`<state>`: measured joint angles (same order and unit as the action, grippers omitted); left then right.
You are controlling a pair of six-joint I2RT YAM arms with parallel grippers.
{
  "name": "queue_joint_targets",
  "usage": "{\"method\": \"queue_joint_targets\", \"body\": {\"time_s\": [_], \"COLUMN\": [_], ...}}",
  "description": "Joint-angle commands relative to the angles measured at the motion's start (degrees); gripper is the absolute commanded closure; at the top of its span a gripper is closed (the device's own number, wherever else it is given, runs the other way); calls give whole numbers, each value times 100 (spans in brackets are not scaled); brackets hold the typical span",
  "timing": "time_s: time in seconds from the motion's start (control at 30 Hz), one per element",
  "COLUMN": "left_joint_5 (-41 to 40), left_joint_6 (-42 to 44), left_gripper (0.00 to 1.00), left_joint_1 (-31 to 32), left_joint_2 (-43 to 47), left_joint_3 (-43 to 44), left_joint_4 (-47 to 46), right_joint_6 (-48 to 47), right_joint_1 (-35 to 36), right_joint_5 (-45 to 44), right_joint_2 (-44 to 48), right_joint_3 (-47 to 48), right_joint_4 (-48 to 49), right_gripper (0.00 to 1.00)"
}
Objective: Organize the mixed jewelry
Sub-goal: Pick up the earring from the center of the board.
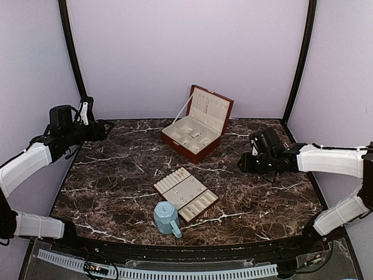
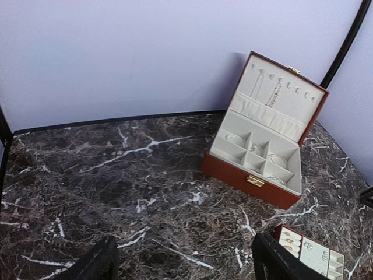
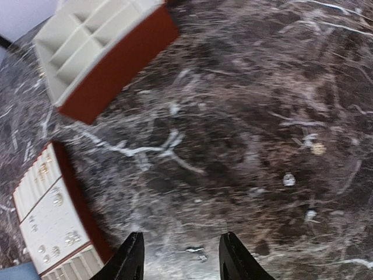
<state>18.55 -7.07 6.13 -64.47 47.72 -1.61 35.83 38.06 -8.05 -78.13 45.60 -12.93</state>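
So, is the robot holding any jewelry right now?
No, nothing is held. The left gripper and the right gripper both stand open and empty.

- Spotted the hoops (image 2: 235, 139)?
- Yes. Thin, silvery, lying flat in separate compartments of the open box (image 2: 239, 175), toward 12 o'clock on the table (image 1: 116, 175); one at 9 o'clock inside, another at 3.
- And the studs (image 3: 57, 198)?
- Tiny, silvery, dotted over the cream-lined tray (image 3: 81, 204), toward 6 o'clock. Too small to tell apart.
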Motion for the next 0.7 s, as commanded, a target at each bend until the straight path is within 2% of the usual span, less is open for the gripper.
{"method": "queue_joint_targets", "body": {"time_s": [0.0, 0.27, 0.67], "left_joint_5": [-221, -842, -836], "left_joint_6": [68, 498, 562], "left_gripper": [16, 12, 12], "left_joint_1": [-294, -341, -340], "left_joint_2": [-56, -54, -259], "left_joint_3": [-80, -108, -55], "left_joint_4": [-20, 85, 92], "right_joint_6": [-262, -947, -1225], "right_joint_1": [-822, -1897, -2022], "right_joint_5": [-27, 69, 192], "right_joint_2": [-154, -865, -1855], "right_joint_3": [7, 554, 1218], "right_joint_4": [-561, -790, -581], "right_gripper": [56, 62, 78]}}
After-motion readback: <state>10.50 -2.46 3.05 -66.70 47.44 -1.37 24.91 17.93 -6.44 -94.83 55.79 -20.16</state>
